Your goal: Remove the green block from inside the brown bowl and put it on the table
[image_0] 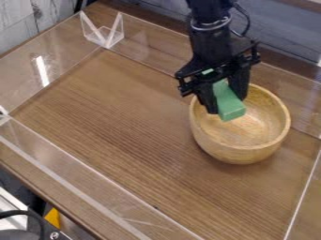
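The green block [230, 100] hangs in the air, tilted, above the left rim of the brown bowl [246, 139]. My gripper [221, 90] is shut on the block, its black fingers clamping the block's upper end. The bowl is a light tan wooden one and sits at the right side of the table [126, 131]; nothing lies inside it. The black arm comes down from the top of the view.
Clear acrylic walls [75, 173] run along the table's edges, with a folded clear piece [103, 30] at the back left. Wood-grain surface stretches to the left and front of the bowl.
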Motion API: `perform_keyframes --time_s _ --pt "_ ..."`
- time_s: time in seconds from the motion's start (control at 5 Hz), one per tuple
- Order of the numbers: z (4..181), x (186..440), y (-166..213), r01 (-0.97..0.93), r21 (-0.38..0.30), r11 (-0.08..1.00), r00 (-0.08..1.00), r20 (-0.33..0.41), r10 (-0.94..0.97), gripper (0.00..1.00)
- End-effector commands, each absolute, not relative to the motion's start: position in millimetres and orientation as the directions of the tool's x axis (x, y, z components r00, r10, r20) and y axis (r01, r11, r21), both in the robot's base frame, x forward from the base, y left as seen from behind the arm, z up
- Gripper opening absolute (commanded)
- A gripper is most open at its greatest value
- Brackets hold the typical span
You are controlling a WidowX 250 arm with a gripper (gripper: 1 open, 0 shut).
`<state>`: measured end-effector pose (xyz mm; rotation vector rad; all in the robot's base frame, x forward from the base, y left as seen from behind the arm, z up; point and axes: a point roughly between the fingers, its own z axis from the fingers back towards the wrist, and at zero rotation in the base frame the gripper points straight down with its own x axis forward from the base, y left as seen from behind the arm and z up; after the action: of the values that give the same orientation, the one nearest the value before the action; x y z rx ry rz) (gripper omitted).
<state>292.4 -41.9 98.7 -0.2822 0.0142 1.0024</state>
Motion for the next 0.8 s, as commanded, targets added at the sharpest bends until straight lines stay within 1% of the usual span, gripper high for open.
perform_keyframes --time_s 0.0,0.6 --pt "117.9 292.4 -36.2 -0.828 -0.272 0.491 0.533 -0.109 0.839 0.0" --pt "119.3 284.9 -24.8 -0.85 -0.273 0.452 0.493 -0.107 0.863 0.0"
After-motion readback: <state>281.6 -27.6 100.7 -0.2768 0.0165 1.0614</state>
